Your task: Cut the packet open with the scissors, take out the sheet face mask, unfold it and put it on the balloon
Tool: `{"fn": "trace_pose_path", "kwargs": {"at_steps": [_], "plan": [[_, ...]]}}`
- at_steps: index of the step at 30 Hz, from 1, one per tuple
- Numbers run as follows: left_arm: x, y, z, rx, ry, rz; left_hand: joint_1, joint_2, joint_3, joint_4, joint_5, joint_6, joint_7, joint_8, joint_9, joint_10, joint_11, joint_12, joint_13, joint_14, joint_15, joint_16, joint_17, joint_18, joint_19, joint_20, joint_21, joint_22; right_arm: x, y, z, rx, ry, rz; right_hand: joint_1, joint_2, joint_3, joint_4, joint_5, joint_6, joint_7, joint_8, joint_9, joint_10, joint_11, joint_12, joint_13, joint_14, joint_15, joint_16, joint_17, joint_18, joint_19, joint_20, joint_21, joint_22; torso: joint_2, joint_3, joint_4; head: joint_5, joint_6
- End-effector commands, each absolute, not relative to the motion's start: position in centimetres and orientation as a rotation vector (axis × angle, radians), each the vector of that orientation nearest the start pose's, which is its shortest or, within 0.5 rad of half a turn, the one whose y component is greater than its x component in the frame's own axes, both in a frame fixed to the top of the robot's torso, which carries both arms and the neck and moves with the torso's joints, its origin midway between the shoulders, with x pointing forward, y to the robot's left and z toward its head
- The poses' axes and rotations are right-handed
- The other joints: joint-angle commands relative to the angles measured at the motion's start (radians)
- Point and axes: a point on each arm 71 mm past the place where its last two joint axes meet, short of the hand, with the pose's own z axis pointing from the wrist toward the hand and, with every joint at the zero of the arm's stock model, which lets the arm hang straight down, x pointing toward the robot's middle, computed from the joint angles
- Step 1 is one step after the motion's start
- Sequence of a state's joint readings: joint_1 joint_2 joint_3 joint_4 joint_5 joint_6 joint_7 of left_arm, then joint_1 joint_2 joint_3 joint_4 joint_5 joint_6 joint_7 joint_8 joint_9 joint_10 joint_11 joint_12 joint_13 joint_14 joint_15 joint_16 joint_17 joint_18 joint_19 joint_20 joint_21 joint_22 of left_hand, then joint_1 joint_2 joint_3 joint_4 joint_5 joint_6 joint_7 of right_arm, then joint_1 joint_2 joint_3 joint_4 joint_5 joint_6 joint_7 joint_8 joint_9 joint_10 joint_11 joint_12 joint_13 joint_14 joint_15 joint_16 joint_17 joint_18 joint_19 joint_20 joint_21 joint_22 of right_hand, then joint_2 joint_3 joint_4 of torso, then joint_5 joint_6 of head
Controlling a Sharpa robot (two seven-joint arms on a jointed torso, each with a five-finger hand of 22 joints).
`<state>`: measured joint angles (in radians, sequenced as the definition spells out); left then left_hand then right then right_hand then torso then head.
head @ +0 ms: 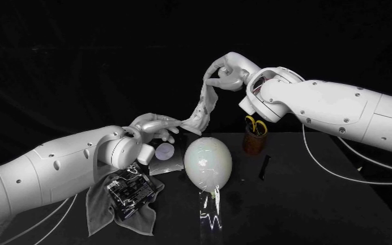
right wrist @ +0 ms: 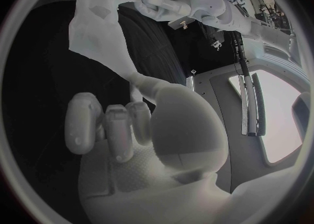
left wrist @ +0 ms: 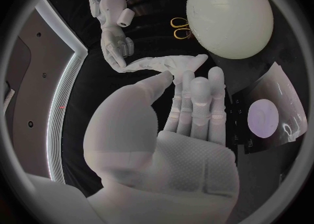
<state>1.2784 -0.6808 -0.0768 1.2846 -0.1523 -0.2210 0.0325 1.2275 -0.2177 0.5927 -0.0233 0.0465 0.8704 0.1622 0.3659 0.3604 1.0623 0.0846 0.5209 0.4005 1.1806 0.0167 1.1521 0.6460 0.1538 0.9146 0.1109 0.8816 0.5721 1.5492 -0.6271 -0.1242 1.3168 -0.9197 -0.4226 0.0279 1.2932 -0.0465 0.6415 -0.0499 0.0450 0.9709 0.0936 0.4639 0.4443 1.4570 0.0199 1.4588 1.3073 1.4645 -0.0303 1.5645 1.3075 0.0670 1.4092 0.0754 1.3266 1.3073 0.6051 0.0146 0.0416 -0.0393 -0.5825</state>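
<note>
The fingers of the right hand (head: 225, 76) are clamped on the upper end of the sheet face mask (head: 201, 104), and those of the left hand (head: 155, 125) pinch its lower end. The mask hangs stretched between them. The balloon (head: 207, 163) stands on the tabletop (head: 310, 199) just below the left fingers.

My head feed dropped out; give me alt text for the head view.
The left hand and the raised right hand hold the sheet mask stretched between them above the table. The balloon sits beneath it, scissors in a holder nearby.

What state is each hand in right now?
Left hand: holding the sheet face mask by its lower end.
Right hand: holding its upper end.
</note>
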Motion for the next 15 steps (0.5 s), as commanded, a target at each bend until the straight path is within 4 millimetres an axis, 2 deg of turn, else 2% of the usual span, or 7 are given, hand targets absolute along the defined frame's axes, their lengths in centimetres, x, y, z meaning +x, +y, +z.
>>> {"fn": "trace_pose_path", "kwargs": {"at_steps": [1, 15], "plan": [[53.54, 18.74, -18.85, -1.006, 1.839, -1.265, -0.001, -0.012, -0.017, 0.005, 0.002, -0.012, 0.002, -0.006, -0.004, -0.011, 0.003, -0.015, -0.014, -0.012, 0.004, -0.007, -0.017, 0.021, -0.004, 0.003, -0.009, -0.007, 55.24, -14.82, -2.94, 0.001, 1.348, 0.899, -0.008, 0.001, 0.003, -0.002, 0.003, 0.006, 0.000, 0.005, 0.102, 0.035, -0.001, 0.007, 0.167, 0.106, -0.007, 0.006, 0.263, -0.010, 0.009, -0.002, 0.007, 0.188, 0.000, 0.0001, 0.0006, -0.002, 0.000], [53.83, 19.29, -19.14, -0.981, 1.875, -1.215, 0.006, -0.020, -0.063, 0.024, 0.002, -0.042, 0.009, -0.023, -0.016, 0.004, 0.010, -0.055, -0.063, 0.006, 0.011, 0.021, -0.003, 0.028, 0.013, 0.017, -0.032, -0.028, 54.99, -14.75, -2.41, -0.036, 1.266, 0.897, -0.009, -0.001, 0.004, -0.003, 0.003, 0.007, -0.001, 0.006, 0.102, 0.036, -0.001, 0.008, 0.168, 0.106, -0.007, 0.006, 0.263, -0.011, 0.012, -0.002, 0.013, 0.190, 0.000, 0.0000, 0.0009, 0.000, 0.003]]}}
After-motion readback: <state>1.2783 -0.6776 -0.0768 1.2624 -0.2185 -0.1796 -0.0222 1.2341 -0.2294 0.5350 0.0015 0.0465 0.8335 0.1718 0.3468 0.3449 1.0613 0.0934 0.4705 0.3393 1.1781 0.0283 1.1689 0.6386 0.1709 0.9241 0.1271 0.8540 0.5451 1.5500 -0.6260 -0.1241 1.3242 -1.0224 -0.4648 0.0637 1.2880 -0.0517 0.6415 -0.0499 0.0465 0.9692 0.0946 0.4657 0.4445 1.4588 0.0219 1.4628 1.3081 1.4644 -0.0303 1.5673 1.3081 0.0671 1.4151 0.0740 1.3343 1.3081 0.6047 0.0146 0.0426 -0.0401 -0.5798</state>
